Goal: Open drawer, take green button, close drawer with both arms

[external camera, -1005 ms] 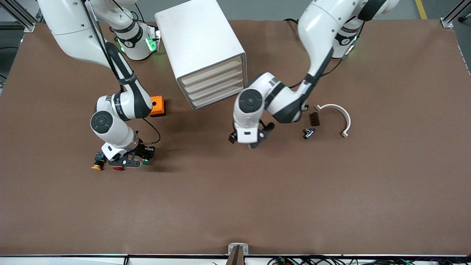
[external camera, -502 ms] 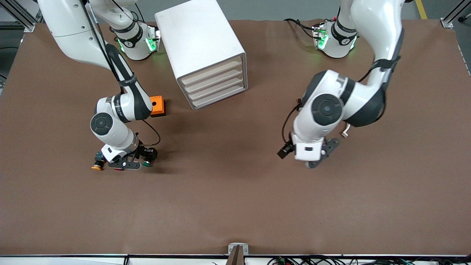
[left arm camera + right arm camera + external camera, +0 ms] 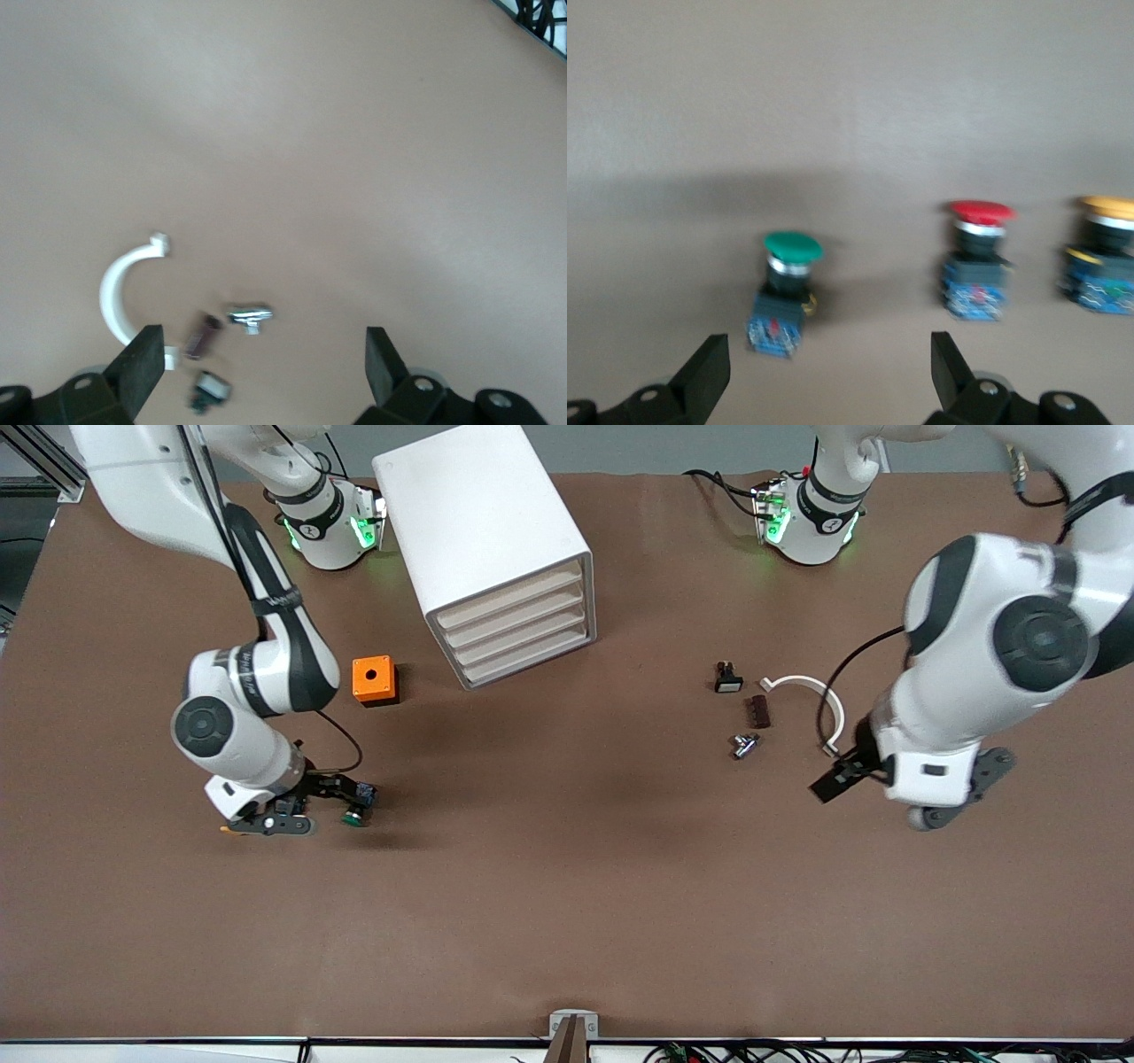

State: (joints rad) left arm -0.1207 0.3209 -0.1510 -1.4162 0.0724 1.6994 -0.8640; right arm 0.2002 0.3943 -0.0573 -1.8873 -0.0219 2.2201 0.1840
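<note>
The white cabinet (image 3: 483, 531) has all its drawers (image 3: 514, 631) shut flush. The green-capped button (image 3: 356, 815) lies on the brown table toward the right arm's end, nearer the front camera than the orange box. In the right wrist view the green button (image 3: 787, 288) is clear of the fingers, with red (image 3: 977, 257) and yellow (image 3: 1103, 257) buttons in a row beside it. My right gripper (image 3: 312, 808) (image 3: 830, 372) is open beside the green button, holding nothing. My left gripper (image 3: 895, 797) (image 3: 264, 372) hangs open and empty over the left arm's end of the table.
An orange box (image 3: 373, 679) sits between the cabinet and the right arm. Small parts lie toward the left arm's end: a white curved clip (image 3: 819, 700), a brown block (image 3: 757, 710), a metal fitting (image 3: 742, 745) and a small black switch (image 3: 727, 679).
My right gripper opened, let go of the green button and drew back from it. The left arm swung from in front of the cabinet out to its own end of the table.
</note>
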